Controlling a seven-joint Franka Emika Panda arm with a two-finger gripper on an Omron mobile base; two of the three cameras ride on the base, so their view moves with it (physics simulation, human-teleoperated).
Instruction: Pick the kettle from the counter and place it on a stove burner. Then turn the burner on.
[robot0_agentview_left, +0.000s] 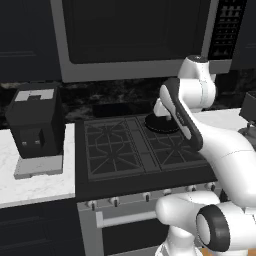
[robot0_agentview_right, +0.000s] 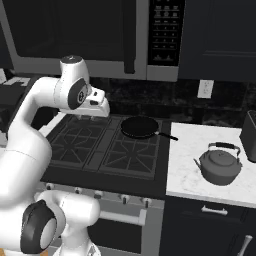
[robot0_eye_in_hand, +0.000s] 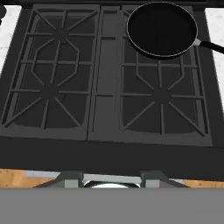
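Nearest the hand camera, two dark fingertips (robot0_eye_in_hand: 72, 177) rise at the bottom edge, set well apart with nothing between them: the gripper (robot0_eye_in_hand: 111, 179) is open. It hangs over the front edge of the stove (robot0_eye_in_hand: 105, 148), looking down on the cast-iron grates. On the stove's back right burner sits a flat black frying pan (robot0_eye_in_hand: 162, 28), its handle reaching toward the right edge.

From the right base camera, the kettle (robot0_agentview_right: 219, 167) stands upright on the counter (robot0_agentview_right: 185, 175) to the right of the stove, near the counter's front edge, handle raised. It is well apart from the hand, with the stove's right half between them.

In the left base view the arm covers part of the pan and the stove's right edge. A black coffee machine (robot0_agentview_left: 36, 130) stands on the counter left of the stove.
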